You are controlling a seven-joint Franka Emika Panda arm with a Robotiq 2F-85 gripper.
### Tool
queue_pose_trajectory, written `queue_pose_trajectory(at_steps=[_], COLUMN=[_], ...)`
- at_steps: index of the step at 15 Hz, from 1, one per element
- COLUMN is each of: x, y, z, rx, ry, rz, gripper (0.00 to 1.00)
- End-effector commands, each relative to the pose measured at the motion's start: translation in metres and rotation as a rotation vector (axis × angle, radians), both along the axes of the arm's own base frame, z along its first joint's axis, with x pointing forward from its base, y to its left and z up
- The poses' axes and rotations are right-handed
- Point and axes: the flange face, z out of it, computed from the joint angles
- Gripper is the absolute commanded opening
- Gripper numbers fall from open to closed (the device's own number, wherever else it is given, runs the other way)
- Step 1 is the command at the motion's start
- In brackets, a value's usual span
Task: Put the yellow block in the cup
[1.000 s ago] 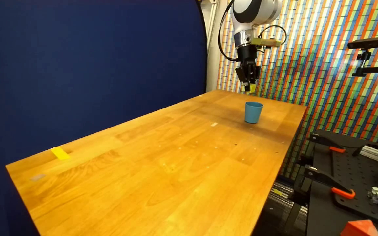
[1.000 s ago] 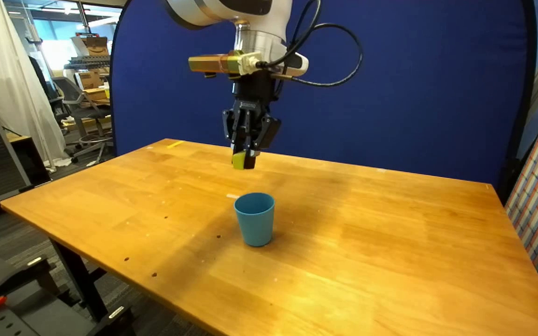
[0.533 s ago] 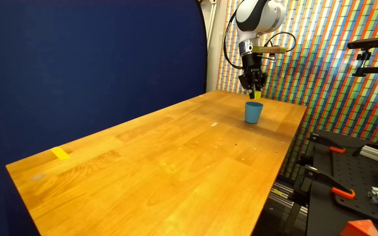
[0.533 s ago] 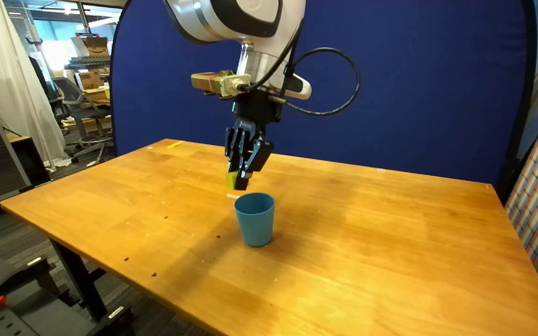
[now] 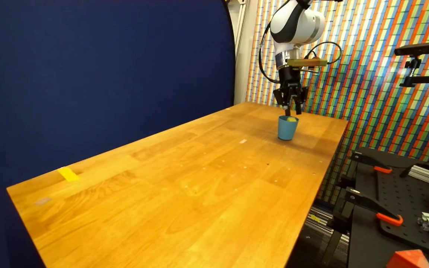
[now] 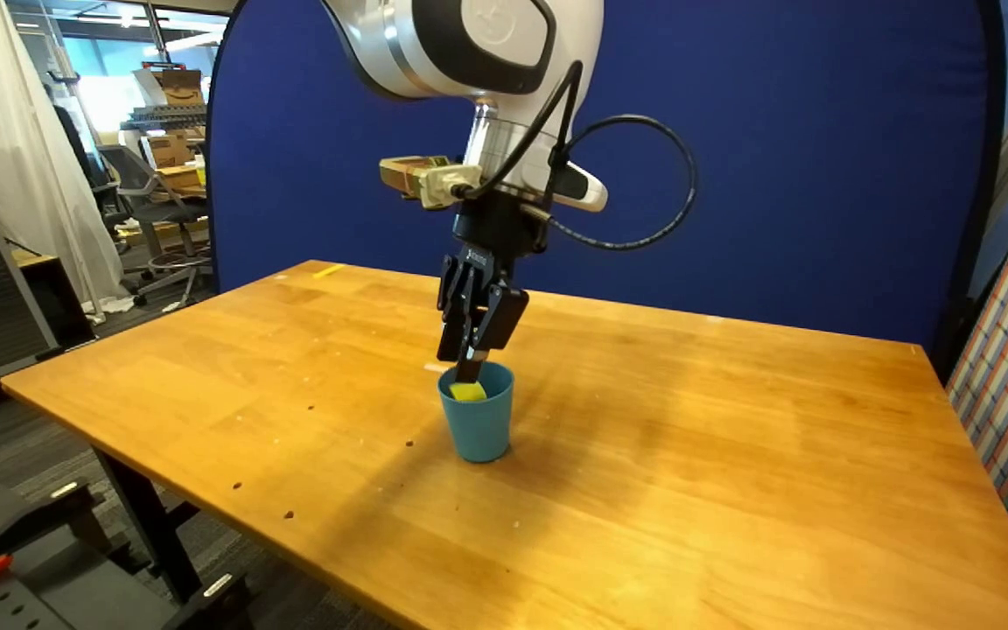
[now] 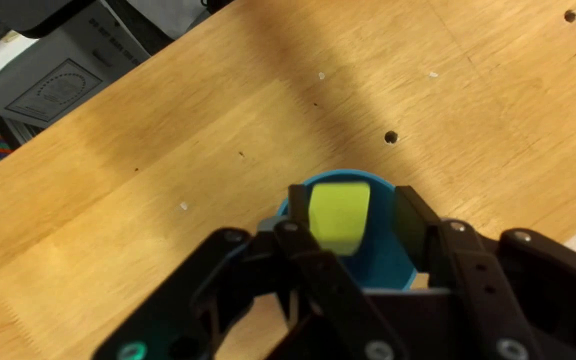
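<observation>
In an exterior view, a black gripper (image 5: 293, 111) points down from a white robot arm (image 5: 304, 28), its 2 fingers parted. Just below it, a blue cup (image 5: 287, 130) stands upright on a wooden table (image 5: 184, 186); the top of a yellow block (image 5: 291, 119) shows inside the cup's rim, under the fingertips. A yellow tape strip (image 5: 68, 174) lies on the table, well apart from the gripper.

In an exterior view, the gripper (image 6: 458, 363) leans over the cup (image 6: 480, 433), 1 fingertip overlapping its mouth; whether that tip dips inside, I cannot tell. The block (image 6: 469, 392) is within the mouth, right beneath this tip. A dark blue backdrop (image 6: 775, 175) rises behind the gripper.

In the wrist view, the gripper reaches in from the bottom, the hand released, its fingers spread wider than the block. The block is between them, just beside the finger at picture left and apart from the finger at picture right, with the cup's blue rim partly visible around it.
</observation>
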Motion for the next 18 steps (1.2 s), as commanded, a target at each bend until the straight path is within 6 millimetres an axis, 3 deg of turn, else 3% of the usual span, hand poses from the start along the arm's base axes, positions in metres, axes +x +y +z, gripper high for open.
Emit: queue_pose_trajectory(at_steps=[1, 3, 5, 9, 13, 14, 16, 18], x=[0.006, 0.006, 0.008, 0.015, 0.027, 0.033, 0.032, 0.030], y=[-0.010, -0.007, 0.006, 0.043, 0.084, 0.070, 0.086, 0.088], z=[0.003, 0.010, 0.029, 0.090, 0.169, 0.131, 0.161, 0.169], rx=[0.013, 0.016, -0.002, -0.141, -0.273, -0.223, -0.253, -0.258], ry=[-0.023, -0.036, -0.041, -0.082, -0.177, -0.140, -0.179, -0.186], rz=[-0.037, -0.013, 0.086, 0.287, 0.479, 0.418, 0.461, 0.467], gripper=[0.82, 0.96, 1.00, 1.00, 1.00, 1.00, 1.00, 1.00])
